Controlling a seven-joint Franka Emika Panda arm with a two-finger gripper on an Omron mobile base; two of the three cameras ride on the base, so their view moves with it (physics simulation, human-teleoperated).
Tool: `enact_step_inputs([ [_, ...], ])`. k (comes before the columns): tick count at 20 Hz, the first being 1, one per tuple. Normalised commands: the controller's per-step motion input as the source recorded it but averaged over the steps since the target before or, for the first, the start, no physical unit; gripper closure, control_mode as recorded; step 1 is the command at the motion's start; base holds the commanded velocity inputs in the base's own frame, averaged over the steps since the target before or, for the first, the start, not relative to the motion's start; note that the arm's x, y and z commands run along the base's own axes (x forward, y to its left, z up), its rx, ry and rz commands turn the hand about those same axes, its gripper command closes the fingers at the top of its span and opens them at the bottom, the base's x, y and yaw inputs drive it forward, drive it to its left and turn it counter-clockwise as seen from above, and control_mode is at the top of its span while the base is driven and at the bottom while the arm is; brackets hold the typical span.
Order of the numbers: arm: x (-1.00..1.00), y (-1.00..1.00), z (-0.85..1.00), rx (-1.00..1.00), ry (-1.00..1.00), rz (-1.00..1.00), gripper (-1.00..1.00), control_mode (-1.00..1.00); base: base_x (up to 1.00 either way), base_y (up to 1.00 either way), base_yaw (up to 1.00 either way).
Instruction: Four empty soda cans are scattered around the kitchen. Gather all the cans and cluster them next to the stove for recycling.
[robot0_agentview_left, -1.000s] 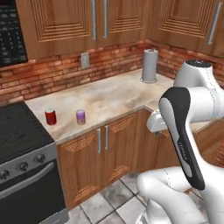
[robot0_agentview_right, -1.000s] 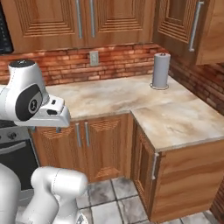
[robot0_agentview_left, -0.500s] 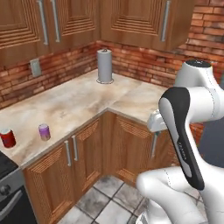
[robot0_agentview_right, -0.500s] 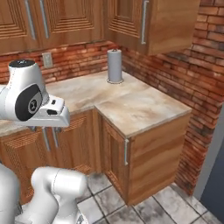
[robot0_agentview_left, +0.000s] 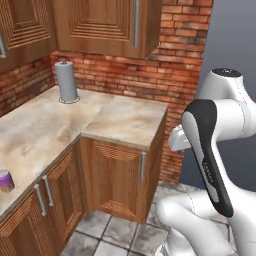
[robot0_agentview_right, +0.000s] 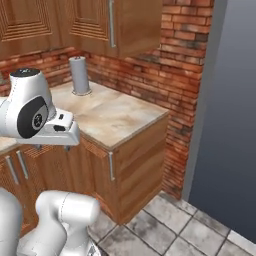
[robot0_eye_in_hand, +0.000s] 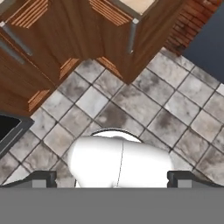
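the fingers (robot0_eye_in_hand: 112, 178) are spread wide and hold nothing, pointing down at the grey tile floor (robot0_eye_in_hand: 131, 109). one purple soda can (robot0_agentview_left: 6, 180) stands upright on the beige surface (robot0_agentview_left: 45, 130), well apart from the paper towel roll (robot0_agentview_left: 66, 81) in the far corner. i judge it light, thin and easy to dent, a little slippery; best to take it around the middle of its side, gently.
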Motion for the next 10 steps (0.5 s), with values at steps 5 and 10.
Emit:
enact_step_inputs([
  [5, 0.0, 0.0, 0.0, 0.0, 0.0, 0.0, -1.0, 1.0, 0.0, 0.0, -0.5],
  [10, 0.0, 0.0, 0.0, 0.0, 0.0, 0.0, -1.0, 1.0, 0.0, 0.0, -0.5],
])
